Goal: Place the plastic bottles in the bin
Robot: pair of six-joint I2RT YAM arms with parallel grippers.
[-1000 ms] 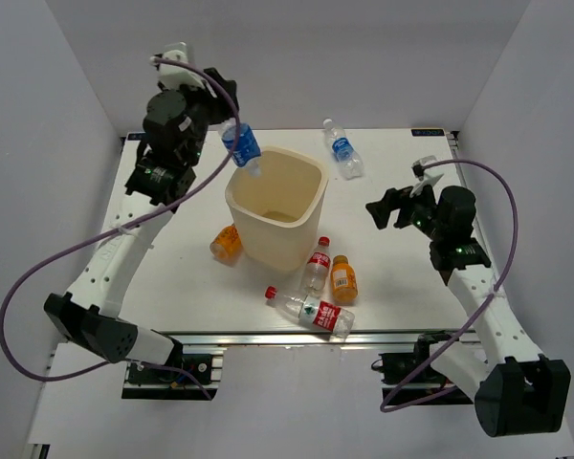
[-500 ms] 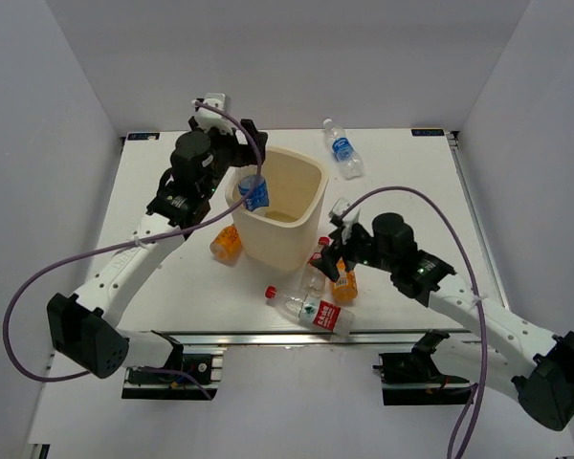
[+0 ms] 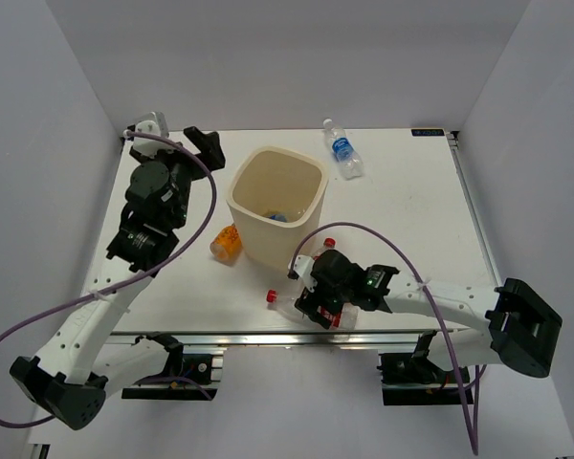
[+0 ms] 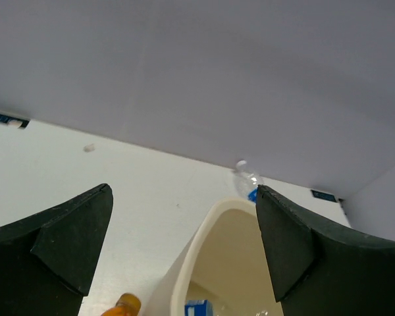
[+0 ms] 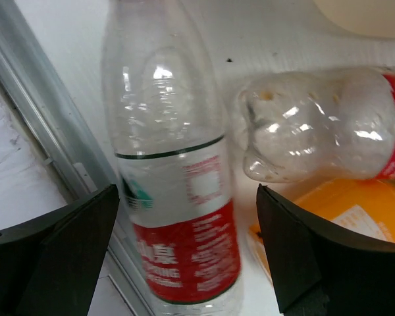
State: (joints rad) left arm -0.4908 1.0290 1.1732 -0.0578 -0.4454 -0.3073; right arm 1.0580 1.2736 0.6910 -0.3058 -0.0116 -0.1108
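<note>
Top view: one blue-labelled clear plastic bottle (image 3: 275, 217) is lying inside the tall cream plastic bin (image 3: 268, 247) mid-table; five appear to be waiting. A blue-labelled twin (image 3: 342, 150) is resting at the white table's (image 3: 411, 220) far edge, an orange bottle (image 3: 226, 241) just beside the bin.

Left wrist: left gripper (image 4: 184, 204) is gaping wide, empty.

Right wrist: right gripper (image 5: 187, 197) is straddling, wide and unclamped, a red-labelled clear bottle (image 5: 181, 217) at the near edge. A second red-labelled bottle (image 5: 329, 141) and a second orange bottle (image 5: 355, 217) are crowding alongside.

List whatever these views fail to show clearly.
- Top view: the right gripper covers most of the red-labelled bottles.
- Top view: the bin wall hides all but a blue patch of the bottle inside.
- Left wrist view: the bottom edge cuts the orange bottle to its cap.
- Right wrist view: label print is blurred, caps out of frame.
</note>
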